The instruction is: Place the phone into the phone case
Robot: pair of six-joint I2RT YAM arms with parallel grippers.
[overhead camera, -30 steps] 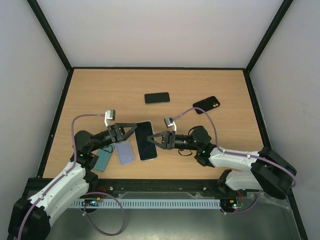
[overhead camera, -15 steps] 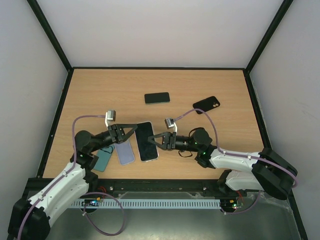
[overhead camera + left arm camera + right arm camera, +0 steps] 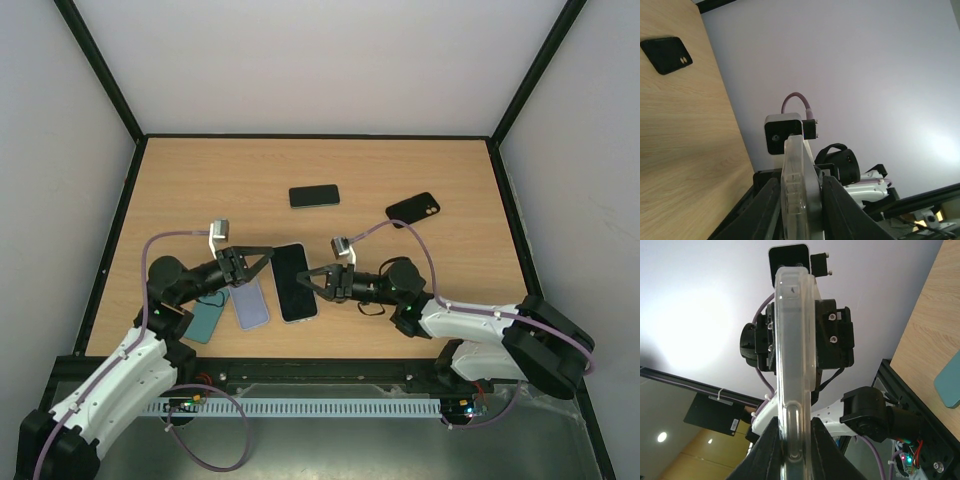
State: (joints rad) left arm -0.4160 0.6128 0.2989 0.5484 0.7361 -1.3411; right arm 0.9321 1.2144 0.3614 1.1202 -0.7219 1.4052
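Nearest lie a teal case (image 3: pixel 207 320) and a lilac case (image 3: pixel 251 303). Next, above the table (image 3: pixel 200 180), the left claw (image 3: pixel 268 256) and right claw (image 3: pixel 309 283) each pinch a side of the clear case (image 3: pixel 795 365) (the phone (image 3: pixel 292 280) lies inside it). Farthest: 1 black phone (image 3: pixel 314 195), 1 black slab (image 3: pixel 412 208).

Clear case (image 3: pixel 792 170) on edge in the left gripper (image 3: pixel 799 184).
Its fingers (image 3: pixel 764 212) touch both sides; a black item (image 3: pixel 666 54) lies on the table (image 3: pixel 685 140), well apart.
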